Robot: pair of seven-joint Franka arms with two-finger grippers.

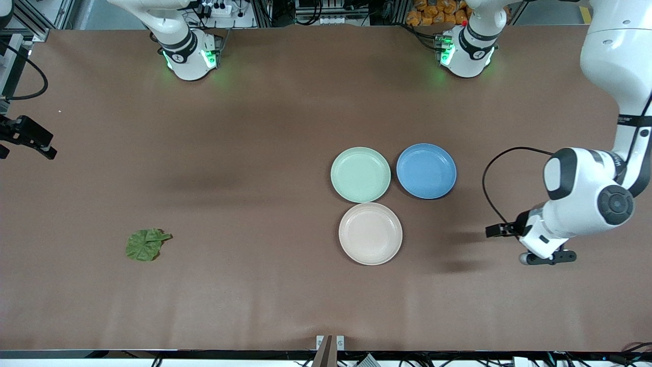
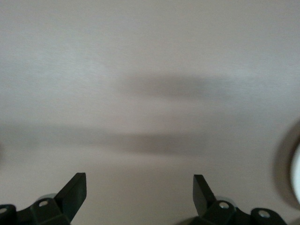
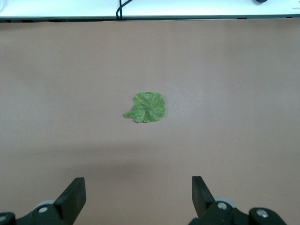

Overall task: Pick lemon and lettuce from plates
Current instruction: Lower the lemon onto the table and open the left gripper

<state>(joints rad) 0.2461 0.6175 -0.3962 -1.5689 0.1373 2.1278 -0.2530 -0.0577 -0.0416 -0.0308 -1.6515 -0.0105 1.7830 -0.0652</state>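
The lettuce (image 1: 145, 245), a crinkled dark green leaf, lies flat on the bare table toward the right arm's end, well apart from the plates; it also shows in the right wrist view (image 3: 147, 108). The mint green plate (image 1: 360, 175) and the beige plate (image 1: 370, 233) are both empty. The lemon is not in view. My left gripper (image 1: 547, 258) is low over bare table toward the left arm's end, beside the beige plate; it is open and empty (image 2: 139, 180). My right gripper (image 3: 138, 183) is open and empty, high above the table and away from the lettuce.
An empty blue plate (image 1: 426, 171) sits beside the mint green one, toward the left arm's end. A pale plate rim (image 2: 296, 164) shows at the edge of the left wrist view. A black part of the right hand (image 1: 28, 138) shows at the front view's edge.
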